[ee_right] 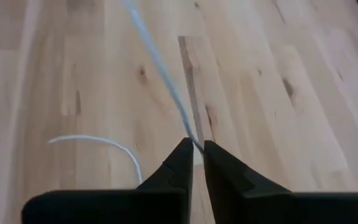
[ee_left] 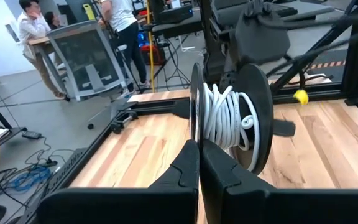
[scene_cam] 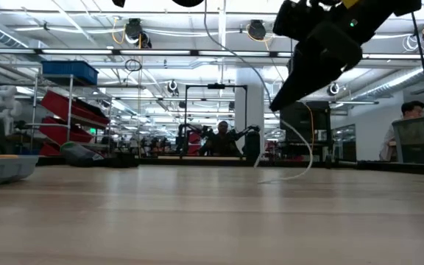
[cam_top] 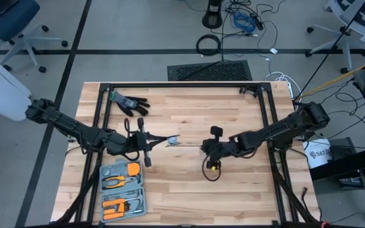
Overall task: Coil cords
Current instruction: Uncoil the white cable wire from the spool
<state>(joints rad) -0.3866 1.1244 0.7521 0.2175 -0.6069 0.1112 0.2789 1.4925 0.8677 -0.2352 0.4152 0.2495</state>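
Note:
A black spool (ee_left: 235,118) wound with thin white cord (ee_left: 225,115) stands on edge at the tips of my left gripper (ee_left: 199,163), which is shut on it at the table's middle (cam_top: 165,140). From there the cord (cam_top: 189,145) runs to my right gripper (cam_top: 204,149). My right gripper (ee_right: 197,149) is shut on the cord above the table. The cord's tail (ee_right: 98,142) curves over the wood below it. In the low view the tail (scene_cam: 300,158) hangs from the right gripper down to the table. My left gripper pinches the rim of the spool's one flange (ee_left: 195,134) between its two fingers. The fingers come level from the table's left side. The spool sits upright on edge beyond the fingertips, its cord windings showing between the two flanges. My right gripper pinches the white cord (ee_right: 194,142) between its two fingertips, coming from the table's right side and slanting down. One stretch of the cord (ee_right: 160,68) runs straight away from the fingers, clear of the wood. The tail hangs slack, its end on the table.
A black glove (cam_top: 129,102) lies at the far left of the table. A grey tray (cam_top: 123,191) with orange-handled tools sits at the near left. A black frame (cam_top: 176,85) runs round the table. People show in the room behind.

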